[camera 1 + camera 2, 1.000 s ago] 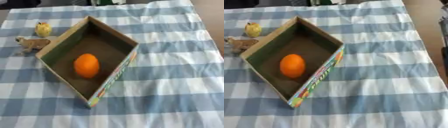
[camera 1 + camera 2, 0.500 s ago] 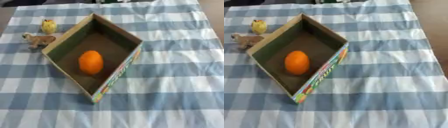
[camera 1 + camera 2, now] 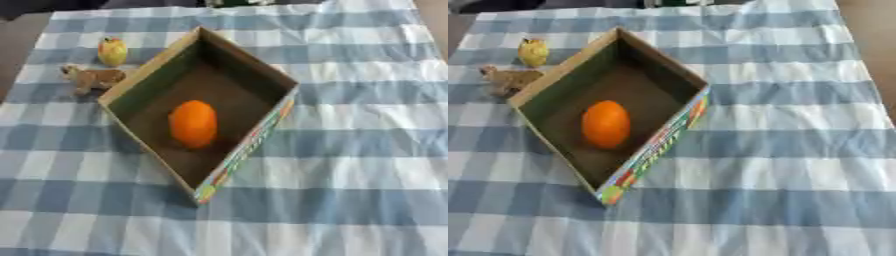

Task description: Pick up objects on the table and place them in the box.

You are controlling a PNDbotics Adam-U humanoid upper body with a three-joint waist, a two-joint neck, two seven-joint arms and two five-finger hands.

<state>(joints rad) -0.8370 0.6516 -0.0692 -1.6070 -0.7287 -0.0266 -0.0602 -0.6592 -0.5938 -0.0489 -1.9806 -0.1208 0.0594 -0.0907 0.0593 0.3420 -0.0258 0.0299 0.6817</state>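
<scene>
Orange (image 3: 193, 123) inside cardboard box (image 3: 153, 75); yellow fruit (image 3: 112, 51) and brown animal figure (image 3: 92, 78) just left of box on checked cloth (image 3: 367, 150). No hands visible.

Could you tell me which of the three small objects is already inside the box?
The orange is: it lies on the floor of the box. The yellow object and the brown figure sit on the cloth outside its left wall.
</scene>
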